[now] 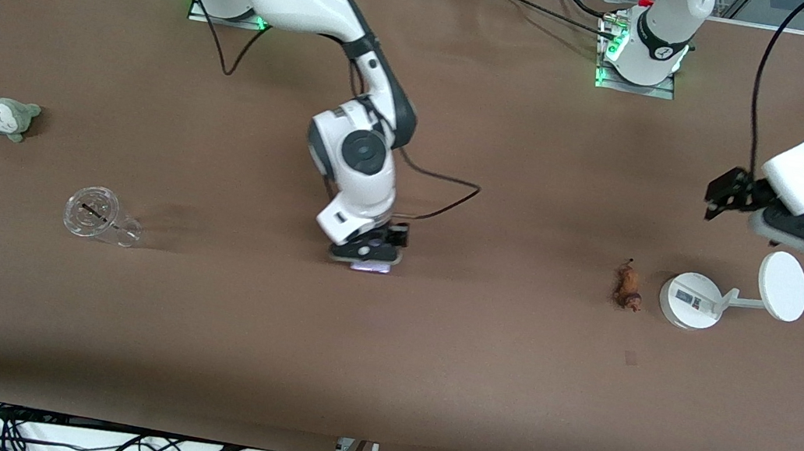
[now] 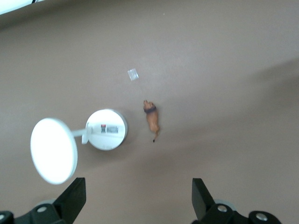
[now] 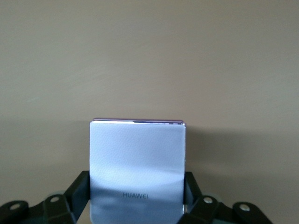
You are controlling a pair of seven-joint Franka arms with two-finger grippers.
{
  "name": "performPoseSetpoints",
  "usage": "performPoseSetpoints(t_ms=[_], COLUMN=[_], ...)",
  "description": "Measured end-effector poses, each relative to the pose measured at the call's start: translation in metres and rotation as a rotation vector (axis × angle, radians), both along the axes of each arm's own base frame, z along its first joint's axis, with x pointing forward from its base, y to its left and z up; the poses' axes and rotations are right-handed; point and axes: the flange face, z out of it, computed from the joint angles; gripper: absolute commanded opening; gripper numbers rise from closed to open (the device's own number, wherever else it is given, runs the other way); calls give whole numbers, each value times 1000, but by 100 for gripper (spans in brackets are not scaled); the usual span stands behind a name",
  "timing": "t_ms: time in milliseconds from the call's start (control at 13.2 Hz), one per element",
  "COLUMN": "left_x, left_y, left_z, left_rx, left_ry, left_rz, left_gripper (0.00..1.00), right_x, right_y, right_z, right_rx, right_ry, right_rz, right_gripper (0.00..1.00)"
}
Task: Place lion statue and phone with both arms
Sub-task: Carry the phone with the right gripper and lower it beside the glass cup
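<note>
The phone [image 1: 369,267] is a flat lavender-white slab held up off the table near its middle. My right gripper [image 1: 367,252] is carrying it. In the right wrist view the phone [image 3: 137,163] fills the gap and both black fingers [image 3: 78,189] press its sides, so my right gripper [image 3: 137,198] is shut on it. The lion statue [image 1: 628,286] lies on the table toward the left arm's end, beside a white round-based stand [image 1: 689,300]. My left gripper [image 1: 722,195] hangs open and empty over bare table by the stand. The left wrist view shows the lion statue [image 2: 152,119] ahead of my left gripper [image 2: 138,195].
The stand's white disc [image 1: 783,285] sticks out toward the left arm's end; the stand also shows in the left wrist view [image 2: 106,129]. A grey-green plush [image 1: 8,116] and an upright clear cup [image 1: 100,216] sit toward the right arm's end. A small clear scrap [image 2: 133,74] lies near the lion.
</note>
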Motion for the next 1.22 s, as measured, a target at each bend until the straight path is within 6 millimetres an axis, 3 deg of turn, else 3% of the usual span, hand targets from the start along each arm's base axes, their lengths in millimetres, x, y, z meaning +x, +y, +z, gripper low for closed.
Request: performPoseSetpoints(t_ms=[152, 304, 456, 608, 835, 1215], left_x=[2, 8, 12, 12, 12, 14], left_y=[1, 4, 5, 4, 6, 6], left_z=[15, 10, 3, 1, 0, -6], left_rx=[-1, -2, -5, -11, -11, -11], left_ry=[-8, -2, 12, 23, 27, 37], left_rz=[2, 8, 10, 12, 15, 15], left_gripper=[100, 100, 100, 100, 100, 100], right_x=[36, 60, 73, 78, 71, 60], right_y=[-69, -139, -203, -254, -292, -306], right_z=[29, 42, 30, 10, -16, -37], right_rx=[-34, -57, -69, -75, -81, -82], right_ry=[57, 125, 178, 223, 270, 279], right_rz=[7, 11, 9, -14, -42, -53], right_gripper=[38, 38, 38, 38, 38, 38])
